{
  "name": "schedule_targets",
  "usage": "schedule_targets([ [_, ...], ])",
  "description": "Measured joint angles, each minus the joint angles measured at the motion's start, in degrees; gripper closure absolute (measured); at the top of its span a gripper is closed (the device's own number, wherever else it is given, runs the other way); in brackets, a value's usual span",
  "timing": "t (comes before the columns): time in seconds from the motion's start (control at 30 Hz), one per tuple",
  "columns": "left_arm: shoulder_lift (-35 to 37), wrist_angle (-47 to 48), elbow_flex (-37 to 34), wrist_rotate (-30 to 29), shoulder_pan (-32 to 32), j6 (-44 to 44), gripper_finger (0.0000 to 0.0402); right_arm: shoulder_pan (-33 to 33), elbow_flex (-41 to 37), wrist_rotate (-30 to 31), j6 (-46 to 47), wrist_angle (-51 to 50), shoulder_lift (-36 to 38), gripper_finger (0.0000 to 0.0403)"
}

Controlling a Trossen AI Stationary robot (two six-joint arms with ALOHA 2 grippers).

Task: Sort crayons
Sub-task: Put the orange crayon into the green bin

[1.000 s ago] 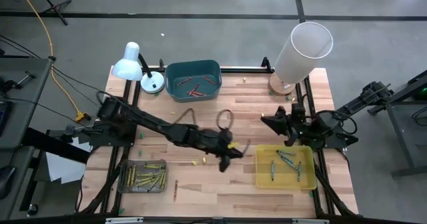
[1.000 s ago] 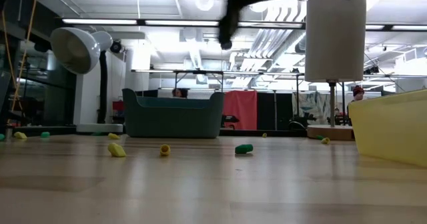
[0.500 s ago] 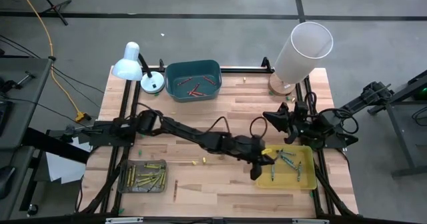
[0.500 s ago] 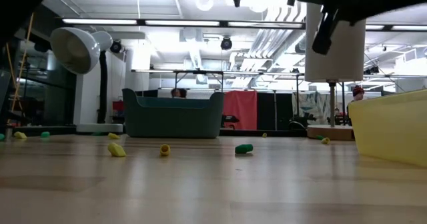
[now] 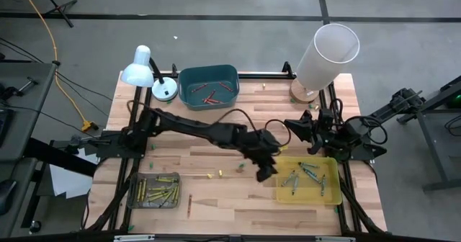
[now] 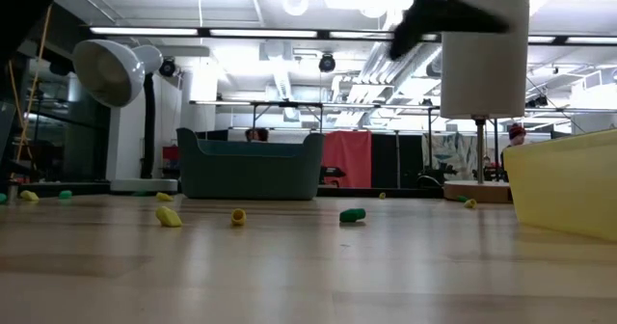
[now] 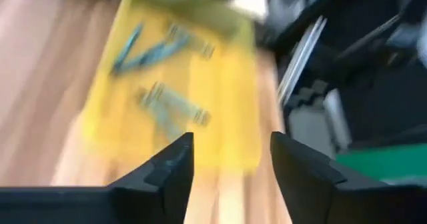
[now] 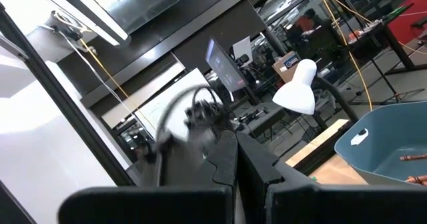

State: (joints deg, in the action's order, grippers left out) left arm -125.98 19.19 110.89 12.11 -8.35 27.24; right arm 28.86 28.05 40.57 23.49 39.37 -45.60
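The crayons (image 5: 306, 176) are already split among three trays. Green ones lie in the yellow tray (image 5: 331, 196) at the near right of the bench (image 5: 230, 206), yellow ones fill the small grey tray (image 5: 134, 191) at the near left, and a few red-orange ones sit in the blue-green bin (image 5: 189, 76) at the far edge. A lone red-orange crayon (image 5: 190, 203) lies on the wood just beside the grey tray, and small yellow and green bits (image 5: 212, 174) are scattered across the middle.

The left hand (image 5: 265, 171) reaches long across the bench and hangs at the yellow tray's left edge; its wrist view shows the two dark fingers (image 7: 170, 171) apart with nothing between them, the green crayons in the tray below.

The right hand (image 5: 296, 128) waits off the bench surface just behind the yellow tray, its fingers (image 8: 227, 159) pressed together on nothing.

At the far edge a white desk lamp (image 5: 141, 68) stands left of the bin, and a tall white cylinder (image 5: 328, 55) stands at the far right corner.
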Motion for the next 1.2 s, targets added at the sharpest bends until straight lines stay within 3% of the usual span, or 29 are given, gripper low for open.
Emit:
schedule_targets([
  [0.1, 4.95, 11.39, -1.25, -3.24, -0.66, -1.94, 0.0206, 0.00, 0.00, -0.14, 0.00, -0.21, -0.07, 0.0402],
  [0.23, 13.82, 18.06, -6.80, -16.15, -5.14, -0.33, 0.0207, 0.02, -0.07, -0.32, 0.00, -0.97, -0.15, 0.0402],
  [0.37, 22.31, 19.26, -16.49, -29.93, -12.39, 11.38, 0.0212, 0.00, -0.07, -0.26, 0.00, -1.58, -0.20, 0.0402],
  [0.43, 25.75, 20.55, -20.92, -32.16, -15.86, 20.62, 0.0215, 0.02, -0.07, 0.48, 0.00, -2.35, -0.20, 0.0402],
  [0.67, 29.48, 34.39, -27.89, -24.10, -28.42, 58.39, 0.0232, 0.02, -0.07, 1.22, 0.01, -5.29, -0.20, 0.0402],
  [0.83, 27.22, 35.13, -27.15, -19.33, -34.56, 79.00, 0.0242, 0.00, -0.07, 1.23, 0.61, -8.47, -0.20, 0.0402],
  [1.03, 21.31, 39.42, -18.23, -20.61, -37.01, 88.25, 0.0248, 0.00, -0.07, 1.25, 0.66, -13.71, -0.20, 0.0402],
  [1.2, 11.92, 45.57, -10.72, -15.34, -37.55, 91.02, 0.0248, 0.00, -0.07, 1.25, 2.19, -18.14, -0.20, 0.0402],
])
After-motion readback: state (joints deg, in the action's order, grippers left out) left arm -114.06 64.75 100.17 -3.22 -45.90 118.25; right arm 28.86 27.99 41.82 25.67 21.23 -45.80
